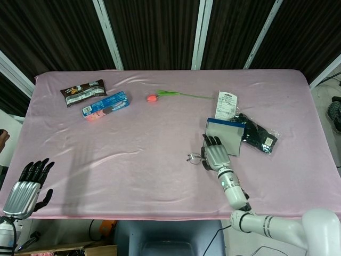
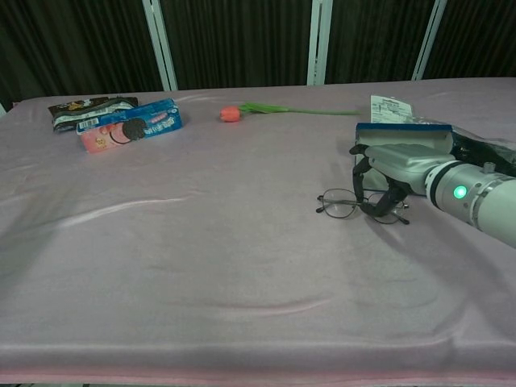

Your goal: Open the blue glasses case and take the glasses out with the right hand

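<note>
A pink cloth (image 1: 160, 138) covers the whole table. In the head view, right of the middle, the right hand (image 1: 216, 156) lies palm down over the glasses (image 2: 355, 205). In the chest view its fingers (image 2: 359, 171) bend down around the right lens of the glasses. They look like they are pinching the frame, but I cannot tell if the grip is tight. The glasses sit on the cloth with the lenses side by side, left to right. They are out of the case.

The blue glasses case (image 1: 228, 135) is just behind the hand, toward the upper right. It stands open, and its grey inside shows in the head view. A black packet (image 1: 258, 136) lies right beside the case on its right side. A white tag (image 1: 225, 105) lies just above the case.

The left hand (image 1: 26, 184) is far away, at the lower left corner of the head view, over the near left corner of the table. Its fingers are spread and it holds nothing.

In the upper left of the frame are a dark snack bag (image 1: 82, 92) and a blue cookie pack (image 1: 105, 105), close together. A flower (image 1: 170, 95) with a pink bud and a green stem lies near the top middle.
</note>
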`<state>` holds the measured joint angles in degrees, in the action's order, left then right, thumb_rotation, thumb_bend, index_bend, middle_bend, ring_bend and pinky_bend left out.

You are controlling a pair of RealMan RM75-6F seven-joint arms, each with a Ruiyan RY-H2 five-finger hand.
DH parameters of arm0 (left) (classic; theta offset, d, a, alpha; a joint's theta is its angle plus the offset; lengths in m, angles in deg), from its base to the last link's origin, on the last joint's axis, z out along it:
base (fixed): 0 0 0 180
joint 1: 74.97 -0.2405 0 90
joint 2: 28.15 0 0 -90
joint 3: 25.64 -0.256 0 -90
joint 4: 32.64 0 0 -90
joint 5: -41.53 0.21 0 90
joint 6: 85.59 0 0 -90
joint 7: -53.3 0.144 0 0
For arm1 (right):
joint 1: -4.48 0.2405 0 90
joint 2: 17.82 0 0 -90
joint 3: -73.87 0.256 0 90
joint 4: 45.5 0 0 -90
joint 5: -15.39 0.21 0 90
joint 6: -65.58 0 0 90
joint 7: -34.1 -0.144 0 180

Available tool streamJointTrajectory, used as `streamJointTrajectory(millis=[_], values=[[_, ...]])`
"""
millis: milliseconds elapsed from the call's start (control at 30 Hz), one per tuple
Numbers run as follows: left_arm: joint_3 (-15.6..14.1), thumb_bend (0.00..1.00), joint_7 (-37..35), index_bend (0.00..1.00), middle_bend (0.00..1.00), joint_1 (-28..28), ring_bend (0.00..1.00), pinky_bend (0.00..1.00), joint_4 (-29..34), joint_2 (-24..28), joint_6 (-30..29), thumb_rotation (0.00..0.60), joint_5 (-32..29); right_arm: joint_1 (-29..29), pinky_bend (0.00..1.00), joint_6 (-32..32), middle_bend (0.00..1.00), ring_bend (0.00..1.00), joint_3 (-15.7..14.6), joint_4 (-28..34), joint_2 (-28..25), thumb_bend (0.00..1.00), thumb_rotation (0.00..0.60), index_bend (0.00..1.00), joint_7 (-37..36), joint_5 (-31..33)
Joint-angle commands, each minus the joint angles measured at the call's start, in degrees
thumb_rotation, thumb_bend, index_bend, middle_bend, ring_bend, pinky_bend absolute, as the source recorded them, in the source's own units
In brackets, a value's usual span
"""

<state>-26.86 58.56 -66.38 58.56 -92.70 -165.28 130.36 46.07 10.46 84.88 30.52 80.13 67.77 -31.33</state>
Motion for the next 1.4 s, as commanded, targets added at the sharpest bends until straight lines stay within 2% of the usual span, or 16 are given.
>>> streamJointTrajectory(millis=[33,633,900,1133,1400], values=[[0.0,0.41,0.0,0.00,0.00,0.0,0.00,0.01,0.0,0.0,-0.1,0.600,0.0,0.1,0.00,-0.1,0.04,0.00,0.0,-0.3,0.3,0.53,0.600,0.67,0.0,0.0],[-0.1,0.41,0.0,0.00,0.00,0.0,0.00,0.01,0.0,0.0,0.0,0.600,0.1,0.7,0.00,-0.4,0.07,0.00,-0.3,-0.3,0.8,0.65,0.600,0.73,-0.3,-0.4],[0.0,0.41,0.1,0.00,0.00,0.0,0.00,0.01,0.0,-0.1,0.0,0.600,0.0,2.1,0.00,-2.3,0.08,0.00,0.6,1.1,2.4,0.65,0.600,0.73,0.1,-3.3],[0.1,0.41,0.4,0.00,0.00,0.1,0.00,0.01,0.0,-0.1,0.0,0.600,-0.2,7.4,0.00,-2.3,0.08,0.00,4.5,-0.2,9.9,0.65,0.600,0.72,4.6,0.0],[0.3,0.41,-1.0,0.00,0.00,0.1,0.00,0.01,-0.3,0.3,0.0,0.600,-0.4,15.4,0.00,-3.3,0.08,0.00,8.7,-10.1,23.2,0.65,0.600,0.72,9.6,2.0]])
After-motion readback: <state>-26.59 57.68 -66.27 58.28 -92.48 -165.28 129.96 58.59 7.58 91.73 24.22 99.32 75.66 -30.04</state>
